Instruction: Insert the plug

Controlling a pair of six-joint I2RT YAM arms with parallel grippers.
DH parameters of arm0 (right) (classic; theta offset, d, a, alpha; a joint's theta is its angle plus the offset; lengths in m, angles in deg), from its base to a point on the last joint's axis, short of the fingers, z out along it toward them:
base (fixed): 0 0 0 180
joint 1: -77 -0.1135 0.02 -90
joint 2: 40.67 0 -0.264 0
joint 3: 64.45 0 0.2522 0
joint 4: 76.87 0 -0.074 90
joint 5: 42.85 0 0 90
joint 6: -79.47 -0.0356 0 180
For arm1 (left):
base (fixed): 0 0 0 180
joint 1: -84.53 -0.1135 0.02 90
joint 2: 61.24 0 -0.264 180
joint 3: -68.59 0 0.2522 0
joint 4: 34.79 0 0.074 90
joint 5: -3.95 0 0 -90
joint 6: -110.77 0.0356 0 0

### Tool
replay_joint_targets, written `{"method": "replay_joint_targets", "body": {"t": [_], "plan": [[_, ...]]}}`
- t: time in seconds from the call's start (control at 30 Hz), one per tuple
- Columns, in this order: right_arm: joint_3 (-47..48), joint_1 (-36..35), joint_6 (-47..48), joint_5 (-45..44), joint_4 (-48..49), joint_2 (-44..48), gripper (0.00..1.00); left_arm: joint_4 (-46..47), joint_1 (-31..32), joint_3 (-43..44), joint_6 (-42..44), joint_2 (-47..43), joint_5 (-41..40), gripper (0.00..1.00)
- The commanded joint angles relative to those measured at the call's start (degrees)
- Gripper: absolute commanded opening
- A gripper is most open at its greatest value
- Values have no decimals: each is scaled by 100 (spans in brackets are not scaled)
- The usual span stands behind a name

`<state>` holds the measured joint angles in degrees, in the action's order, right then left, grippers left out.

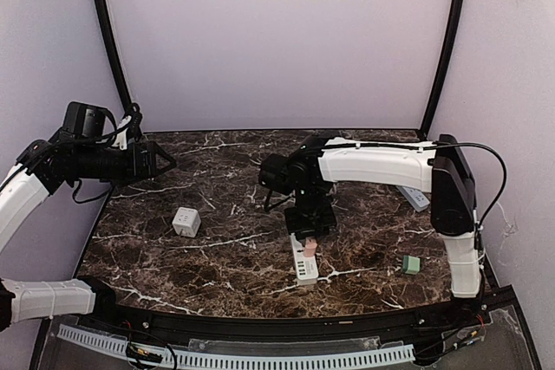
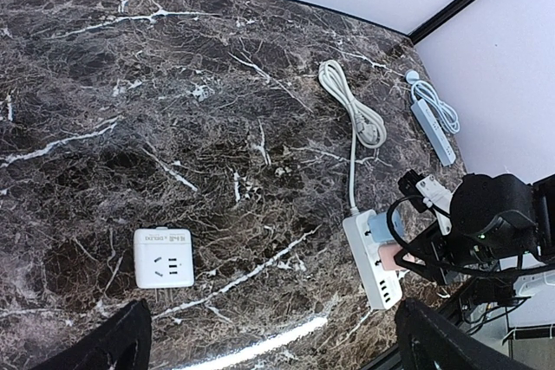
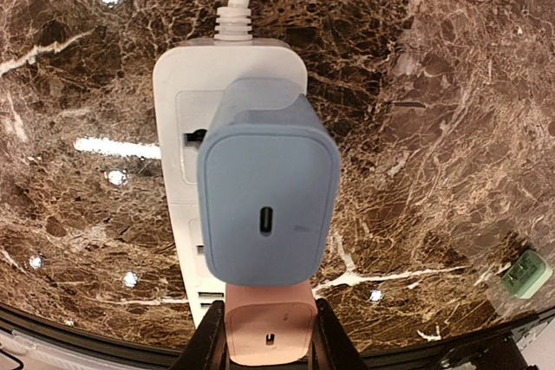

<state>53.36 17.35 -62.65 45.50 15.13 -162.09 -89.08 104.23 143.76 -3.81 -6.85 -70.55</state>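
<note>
From above: down at the power strip by the middle of the near edge of the worktop, right fingers over the pink plug. From the left wrist: left fingers spread wide, empty, well apart from the strip. From the right wrist: pinching the pink plug just beside a seated grey-blue charger. Probably mid-insertion; hard to tell how deep. Next: press straight down, keeping square, then release
</note>
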Motion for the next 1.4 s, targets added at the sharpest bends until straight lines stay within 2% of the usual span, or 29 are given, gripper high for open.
{"method": "replay_joint_targets", "body": {"t": [0.0,0.37,0.53,0.77,0.8,0.93,1.0,1.37], "plan": [[-184,-183,19,62,-202,-616,0,-68,-35,-86,85,-108,-29,100],[-74,-241,79,37,-225,-754,0,-117,-37,-54,102,-140,-49,100],[22,-245,70,-55,-304,-674,11,-121,-37,-15,96,-139,-61,100],[77,-241,12,-147,-433,-371,19,-137,-35,48,85,-132,-76,100],[77,-239,2,-135,-428,-295,24,-142,-36,61,85,-126,-75,100],[138,-235,38,-110,-415,-23,57,-137,-37,97,63,-114,-83,100],[188,-231,63,-117,-427,111,69,-119,-37,106,40,-105,-68,100],[-2,-62,332,-103,-248,866,87,-72,-32,279,-21,25,-22,100]]}}
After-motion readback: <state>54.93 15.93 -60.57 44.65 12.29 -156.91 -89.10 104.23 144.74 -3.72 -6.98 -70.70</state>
